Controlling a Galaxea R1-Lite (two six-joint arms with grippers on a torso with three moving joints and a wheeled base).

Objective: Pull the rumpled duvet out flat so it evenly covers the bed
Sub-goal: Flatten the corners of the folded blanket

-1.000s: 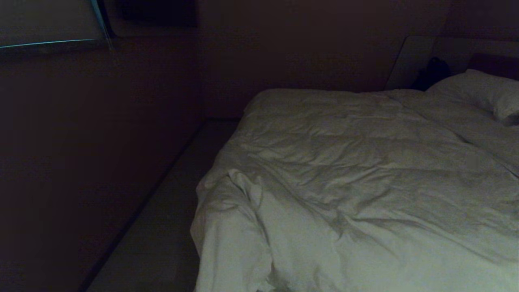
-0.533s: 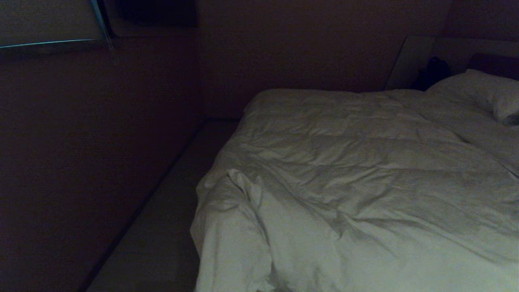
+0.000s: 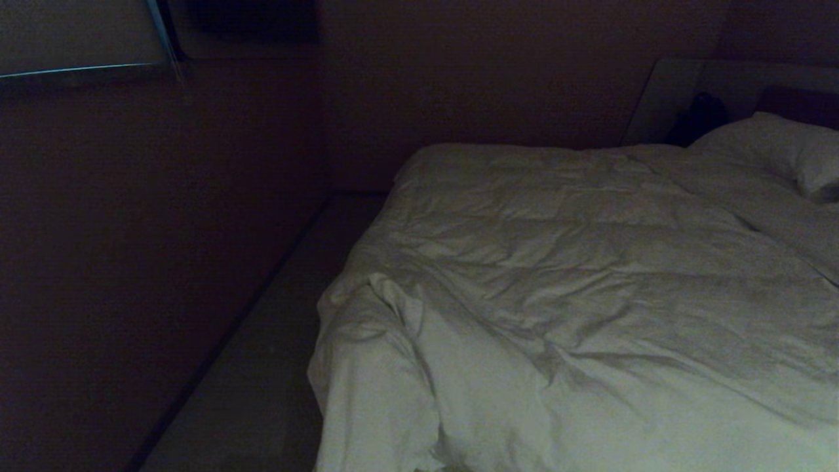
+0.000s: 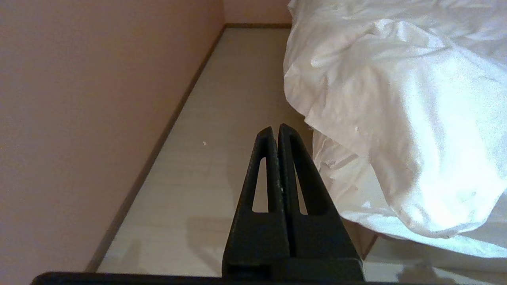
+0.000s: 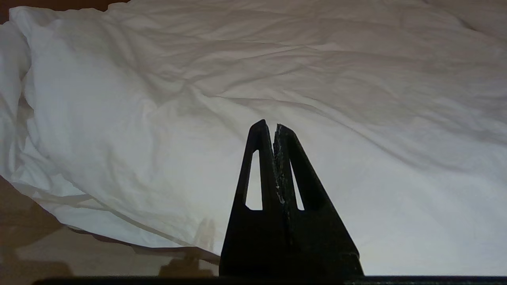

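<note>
The white creased duvet (image 3: 577, 288) lies spread over the bed, its near left corner (image 3: 380, 308) bunched and hanging over the edge. A white pillow (image 3: 780, 147) rests at the far right by the dark headboard (image 3: 796, 98). Neither arm shows in the head view. In the left wrist view my left gripper (image 4: 275, 128) is shut and empty, over the floor beside the hanging duvet corner (image 4: 388, 118). In the right wrist view my right gripper (image 5: 269, 124) is shut and empty, in front of the duvet (image 5: 277, 79).
A strip of pale floor (image 3: 262, 367) runs between the bed's left side and a wall (image 3: 164, 229). A skirting board (image 4: 158, 138) lines that wall. The bed's low base (image 4: 364, 241) shows under the overhanging cover.
</note>
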